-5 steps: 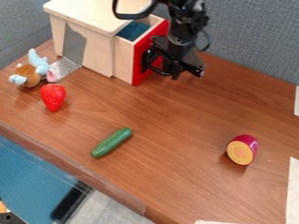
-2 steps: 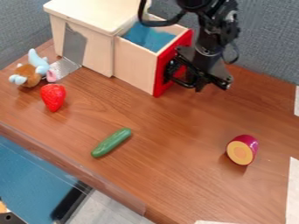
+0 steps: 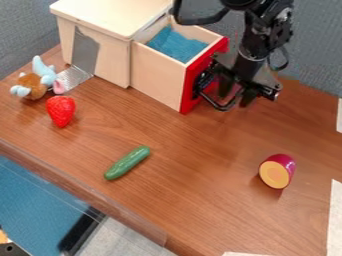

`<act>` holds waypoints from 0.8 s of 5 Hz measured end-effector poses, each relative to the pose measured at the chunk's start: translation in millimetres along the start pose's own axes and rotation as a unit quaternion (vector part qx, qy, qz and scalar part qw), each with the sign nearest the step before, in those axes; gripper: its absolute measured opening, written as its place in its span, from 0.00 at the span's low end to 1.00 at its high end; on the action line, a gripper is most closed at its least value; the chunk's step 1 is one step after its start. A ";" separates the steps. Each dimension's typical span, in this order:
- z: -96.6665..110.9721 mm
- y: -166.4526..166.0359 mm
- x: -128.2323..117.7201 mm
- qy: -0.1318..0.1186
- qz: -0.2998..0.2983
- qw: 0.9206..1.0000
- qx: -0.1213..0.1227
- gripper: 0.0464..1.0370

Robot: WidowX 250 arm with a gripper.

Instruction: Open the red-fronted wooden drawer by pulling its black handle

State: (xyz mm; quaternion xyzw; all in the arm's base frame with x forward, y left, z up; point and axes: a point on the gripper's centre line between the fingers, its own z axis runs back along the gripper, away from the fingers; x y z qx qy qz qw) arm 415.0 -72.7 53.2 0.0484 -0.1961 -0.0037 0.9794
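The gripper (image 3: 237, 95) is low at the upper right, beside the red front (image 3: 194, 80) of a wooden drawer. Its two fingers stand apart, close to the dark handle on that front; whether they touch it I cannot tell. The drawer (image 3: 157, 75) is pulled out of a light wooden box (image 3: 110, 47), and blue lining (image 3: 177, 44) shows inside it.
A strawberry (image 3: 61, 110) and a plush toy (image 3: 35, 82) are at the left, near silver tape (image 3: 72, 78). A green cucumber (image 3: 127, 163) lies in the middle front, a cut purple vegetable (image 3: 276, 171) at the right. A grey partition stands behind.
The drawer has slid out to the right and toward the camera, with the gripper moving alongside its front. Most recently the gripper's fingers have spread apart.
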 end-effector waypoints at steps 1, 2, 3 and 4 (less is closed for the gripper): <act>11.0 -3.1 -1.1 0.010 0.014 1.000 -0.017 0.90; 54.9 1.5 0.6 -0.007 0.010 0.999 -0.053 0.97; 70.2 10.1 -20.7 0.027 -0.009 0.997 -0.078 0.96; 83.1 18.4 -41.7 0.056 -0.036 0.994 -0.088 0.96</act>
